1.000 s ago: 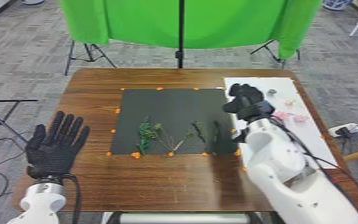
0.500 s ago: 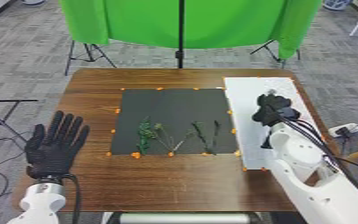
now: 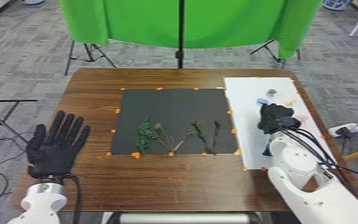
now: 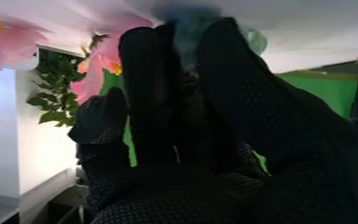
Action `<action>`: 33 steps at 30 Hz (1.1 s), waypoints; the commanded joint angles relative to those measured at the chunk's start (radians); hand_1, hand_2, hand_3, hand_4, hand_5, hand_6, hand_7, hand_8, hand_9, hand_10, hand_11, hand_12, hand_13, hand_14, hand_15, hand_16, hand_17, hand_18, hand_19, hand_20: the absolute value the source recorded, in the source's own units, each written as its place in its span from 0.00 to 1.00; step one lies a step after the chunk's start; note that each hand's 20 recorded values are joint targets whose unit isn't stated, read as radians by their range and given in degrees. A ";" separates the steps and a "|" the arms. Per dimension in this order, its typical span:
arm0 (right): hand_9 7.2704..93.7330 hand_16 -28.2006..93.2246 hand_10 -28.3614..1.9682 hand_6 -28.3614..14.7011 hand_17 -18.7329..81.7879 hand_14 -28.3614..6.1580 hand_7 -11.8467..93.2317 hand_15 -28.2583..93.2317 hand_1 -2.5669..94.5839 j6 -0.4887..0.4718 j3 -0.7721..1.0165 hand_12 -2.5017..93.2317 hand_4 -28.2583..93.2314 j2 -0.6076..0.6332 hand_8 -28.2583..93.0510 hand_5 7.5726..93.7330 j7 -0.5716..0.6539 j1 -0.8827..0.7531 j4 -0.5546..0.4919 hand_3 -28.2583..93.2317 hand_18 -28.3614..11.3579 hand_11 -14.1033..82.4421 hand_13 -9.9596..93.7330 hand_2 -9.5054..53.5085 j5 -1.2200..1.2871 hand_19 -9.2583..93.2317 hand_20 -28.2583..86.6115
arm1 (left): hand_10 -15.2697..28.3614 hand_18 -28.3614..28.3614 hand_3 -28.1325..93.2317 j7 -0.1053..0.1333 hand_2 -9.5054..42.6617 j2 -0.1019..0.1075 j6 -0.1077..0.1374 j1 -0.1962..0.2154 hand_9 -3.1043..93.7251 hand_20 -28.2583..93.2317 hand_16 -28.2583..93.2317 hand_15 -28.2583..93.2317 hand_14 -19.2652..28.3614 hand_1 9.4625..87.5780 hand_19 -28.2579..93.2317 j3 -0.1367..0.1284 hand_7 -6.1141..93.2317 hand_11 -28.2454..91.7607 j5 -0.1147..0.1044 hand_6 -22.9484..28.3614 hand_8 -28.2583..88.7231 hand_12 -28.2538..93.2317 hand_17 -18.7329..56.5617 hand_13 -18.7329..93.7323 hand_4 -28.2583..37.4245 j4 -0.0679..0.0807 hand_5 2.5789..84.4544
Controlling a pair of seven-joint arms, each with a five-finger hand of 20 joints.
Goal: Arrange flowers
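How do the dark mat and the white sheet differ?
The dark mat is wider; the white sheet is narrower and longer. The dark mat bears green stems, while the white sheet holds pink flowers. The dark mat lies mid-table, the white sheet to its right. Both lie flat, edged with orange marks.

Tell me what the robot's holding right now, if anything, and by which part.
Whether the right hand grips the blue thing at its tip, and by which part, cannot be told. The left hand is open and holds nothing.
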 commanded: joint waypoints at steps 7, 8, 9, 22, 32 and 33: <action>0.77 0.52 0.53 0.59 0.50 0.49 0.51 0.72 0.65 0.098 -0.051 0.43 0.00 0.018 0.21 0.65 -0.012 0.026 -0.095 0.82 0.11 0.36 0.66 0.00 -0.019 0.99 0.64 | 0.68 0.73 0.86 0.000 0.45 -0.010 0.001 0.032 0.43 0.32 0.18 0.46 0.72 0.27 0.50 -0.004 0.16 0.37 -0.004 0.62 0.16 0.30 0.16 0.41 0.00 -0.003 0.52; 0.77 0.52 0.53 0.59 0.50 0.49 0.51 0.72 0.65 0.109 -0.061 0.43 0.00 0.020 0.21 0.65 -0.025 0.034 -0.114 0.83 0.11 0.36 0.66 0.00 -0.019 0.99 0.64 | 0.68 0.73 0.86 0.003 0.45 -0.009 0.002 0.036 0.43 0.32 0.18 0.46 0.72 0.27 0.50 -0.006 0.16 0.37 -0.004 0.62 0.16 0.30 0.16 0.41 0.00 -0.005 0.52; 0.77 0.52 0.53 0.59 0.51 0.49 0.51 0.72 0.65 0.113 -0.066 0.43 0.00 0.016 0.21 0.65 -0.042 0.040 -0.135 0.83 0.11 0.36 0.66 0.00 -0.021 0.99 0.64 | 0.68 0.73 0.86 0.003 0.45 -0.008 0.003 0.036 0.43 0.32 0.18 0.46 0.72 0.27 0.50 -0.008 0.16 0.37 -0.003 0.62 0.17 0.30 0.16 0.41 0.00 -0.004 0.52; 0.73 0.52 0.52 0.59 0.49 0.50 0.49 0.72 0.63 -0.043 -0.346 0.43 0.00 -0.217 0.20 0.62 -0.367 0.326 -0.098 0.84 0.14 0.35 0.63 0.00 0.056 0.99 0.63 | 0.68 0.73 0.87 0.017 0.44 0.013 0.006 0.045 0.43 0.32 0.18 0.46 0.72 0.27 0.50 -0.014 0.16 0.37 -0.016 0.62 0.17 0.30 0.16 0.41 0.00 -0.006 0.52; 0.70 0.50 0.51 0.61 0.48 0.49 0.49 0.73 0.60 -0.106 -0.467 0.38 0.00 -0.384 0.17 0.60 -0.486 0.345 0.056 0.86 0.14 0.40 0.63 0.00 -0.080 0.98 0.64 | 0.68 0.73 0.87 0.002 0.44 0.046 0.000 -0.029 0.43 0.32 0.18 0.46 0.72 0.27 0.50 0.020 0.16 0.37 -0.012 0.62 0.17 0.30 0.16 0.41 0.00 0.022 0.52; 0.70 0.50 0.51 0.61 0.48 0.49 0.49 0.73 0.60 -0.101 -0.483 0.38 0.00 -0.390 0.17 0.59 -0.470 0.346 0.061 0.86 0.14 0.40 0.63 0.00 -0.081 0.98 0.64 | 0.69 0.73 0.87 -0.003 0.44 0.050 -0.004 -0.038 0.43 0.32 0.18 0.46 0.72 0.27 0.50 0.023 0.16 0.37 -0.010 0.62 0.17 0.30 0.16 0.41 0.00 0.027 0.52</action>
